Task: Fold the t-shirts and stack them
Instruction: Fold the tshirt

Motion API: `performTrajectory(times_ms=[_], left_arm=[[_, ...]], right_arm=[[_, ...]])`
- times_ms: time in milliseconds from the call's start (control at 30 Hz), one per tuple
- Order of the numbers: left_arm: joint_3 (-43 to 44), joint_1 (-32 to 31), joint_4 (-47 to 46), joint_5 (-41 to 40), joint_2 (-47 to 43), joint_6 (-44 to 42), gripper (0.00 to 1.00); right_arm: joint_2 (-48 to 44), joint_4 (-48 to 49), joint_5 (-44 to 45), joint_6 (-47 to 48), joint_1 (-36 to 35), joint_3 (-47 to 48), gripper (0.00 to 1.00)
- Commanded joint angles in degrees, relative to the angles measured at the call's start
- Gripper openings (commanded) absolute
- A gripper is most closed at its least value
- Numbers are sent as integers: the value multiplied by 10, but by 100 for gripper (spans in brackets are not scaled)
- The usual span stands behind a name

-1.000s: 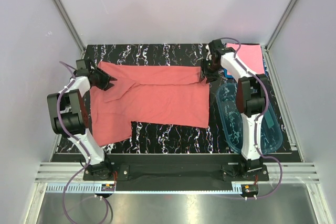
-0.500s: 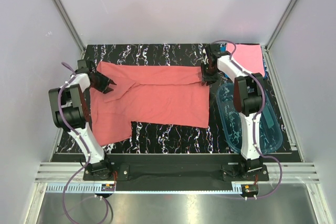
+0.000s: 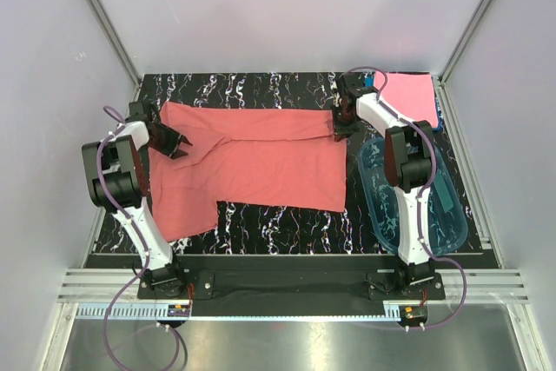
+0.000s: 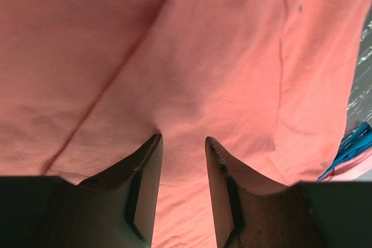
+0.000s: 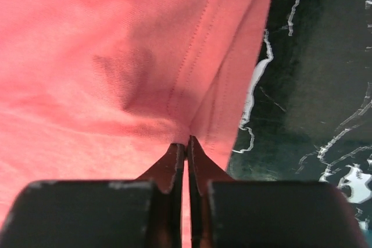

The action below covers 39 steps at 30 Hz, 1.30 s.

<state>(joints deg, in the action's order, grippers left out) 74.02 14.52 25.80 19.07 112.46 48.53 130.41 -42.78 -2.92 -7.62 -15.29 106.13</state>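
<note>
Right tool (image 5: 187,142): clenched on right hem of salmon-red short-sleeved cloth t-shirt (image 3: 261,162), cloth puckered at tips. Left tool (image 4: 183,143): jaws parted, tips over cloth at shirt's left end, nothing pinched. T-shirt lay spread on black marbled counter (image 3: 278,219).

Advice: pinch matching left edge before lift; raise both ends level, cloth taut.

Clear blue plastic tub (image 3: 417,215) sat just right of hem, likely snag. Folded pink t-shirt (image 3: 413,97) lay at far right corner.

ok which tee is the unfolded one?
The salmon t-shirt, spread across the table; the right claw pinches its edge. The lighter pink t-shirt at the far right corner is folded square.
</note>
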Motion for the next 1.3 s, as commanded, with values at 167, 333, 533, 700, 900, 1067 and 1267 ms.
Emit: performTrajectory(times_ms=[167,333,533,700,900,1067,1267], left_arm=[[35,13,12,-8,7,11,40],[34,15,8,-7,11,13,40],[39,20,15,-10,8,8,40],[37,27,14,-7,8,9,40],[38,28,11,-3,11,12,40],[39,29,11,1,11,13,40],[41,29,12,1,10,11,40]], right_arm=[[-48,-44,171,38,-27,51,0],[-35,-77,212,71,-62,89,0],[-9,-99,204,41,-98,66,4],[-35,-82,160,-5,-99,16,26],[-106,0,-1,-101,-38,-52,54],[-100,16,-71,-166,-4,-30,53],[-100,97,-79,-279,37,-50,44]])
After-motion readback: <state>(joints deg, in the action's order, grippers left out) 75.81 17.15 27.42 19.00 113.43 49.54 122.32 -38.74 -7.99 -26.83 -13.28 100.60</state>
